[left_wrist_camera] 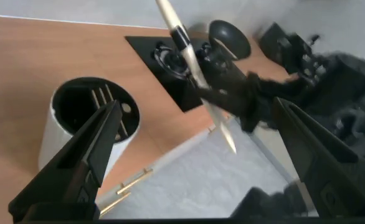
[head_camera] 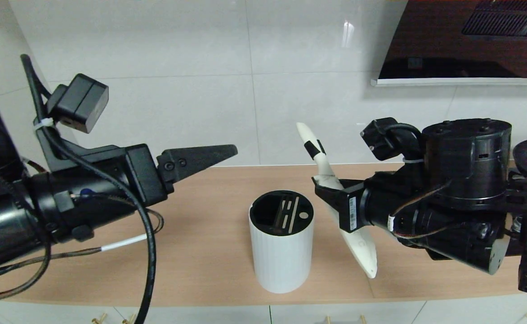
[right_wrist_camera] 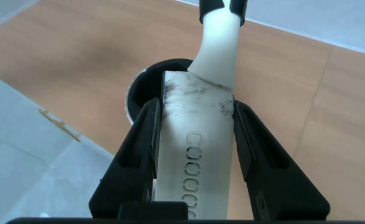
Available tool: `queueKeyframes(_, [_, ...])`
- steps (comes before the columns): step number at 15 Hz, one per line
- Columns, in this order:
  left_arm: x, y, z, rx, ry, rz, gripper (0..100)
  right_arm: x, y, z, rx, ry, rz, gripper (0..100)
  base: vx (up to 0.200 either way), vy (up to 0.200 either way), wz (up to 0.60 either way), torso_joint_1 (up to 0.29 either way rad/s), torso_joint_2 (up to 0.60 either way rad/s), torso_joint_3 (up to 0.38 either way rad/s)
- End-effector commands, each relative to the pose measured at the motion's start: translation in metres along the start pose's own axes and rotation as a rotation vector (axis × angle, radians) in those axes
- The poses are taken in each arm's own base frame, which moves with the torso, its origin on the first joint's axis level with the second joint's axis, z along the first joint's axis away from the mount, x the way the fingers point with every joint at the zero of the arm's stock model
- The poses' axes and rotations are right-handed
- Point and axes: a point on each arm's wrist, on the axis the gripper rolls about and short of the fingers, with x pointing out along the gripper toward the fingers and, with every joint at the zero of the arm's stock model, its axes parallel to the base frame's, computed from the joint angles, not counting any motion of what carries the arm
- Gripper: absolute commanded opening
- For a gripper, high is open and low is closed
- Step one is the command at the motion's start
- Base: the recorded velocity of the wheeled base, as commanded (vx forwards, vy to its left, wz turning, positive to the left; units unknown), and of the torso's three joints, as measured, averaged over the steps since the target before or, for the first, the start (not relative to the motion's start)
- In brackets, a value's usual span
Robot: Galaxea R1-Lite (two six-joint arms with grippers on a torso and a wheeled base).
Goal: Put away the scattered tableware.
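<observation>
White knife [head_camera: 358, 240] clamped by the fingers of the right gripper [head_camera: 331, 189], beside the holder [head_camera: 282, 256]; left gripper [left_wrist_camera: 198, 106] spread wide, empty.
Best to bring the blade upright over a slot [head_camera: 286, 212] before lowering.

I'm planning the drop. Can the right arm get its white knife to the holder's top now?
Probably yes. The right gripper holds the white knife just beside the holder, whose slotted top lies uncovered. The open left gripper hangs off to the other side.
</observation>
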Motion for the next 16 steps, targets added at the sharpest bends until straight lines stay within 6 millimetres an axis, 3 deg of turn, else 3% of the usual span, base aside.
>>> queueKeyframes(1, [0.026,0.008,-0.001,-0.03,0.016,0.049,100,0.0,0.012,-0.003,0.005,0.005,0.02,0,0.0,0.0,0.0,0.0,0.0,0.0])
queueKeyframes(3, [0.051,0.01,-0.022,-0.072,0.094,0.039,100,0.002,0.014,-0.005,0.002,0.011,0.004,0,0.0,0.0,0.0,0.0,0.0,0.0])
queueKeyframes(7, [0.083,0.017,-0.039,-0.12,0.056,0.057,100,-0.003,0.03,-0.01,-0.009,0.022,0.056,0,0.0,0.0,0.0,0.0,0.0,0.0])
queueKeyframes(12, [0.091,0.015,-0.046,-0.126,0.063,0.045,100,-0.003,0.05,-0.022,-0.015,0.059,0.113,0,0.0,0.0,0.0,0.0,0.0,0.0])
queueKeyframes(16, [0.091,0.012,-0.044,-0.147,0.037,0.022,100,0.0,0.051,-0.025,-0.019,0.067,0.11,0,0.0,0.0,0.0,0.0,0.0,0.0])
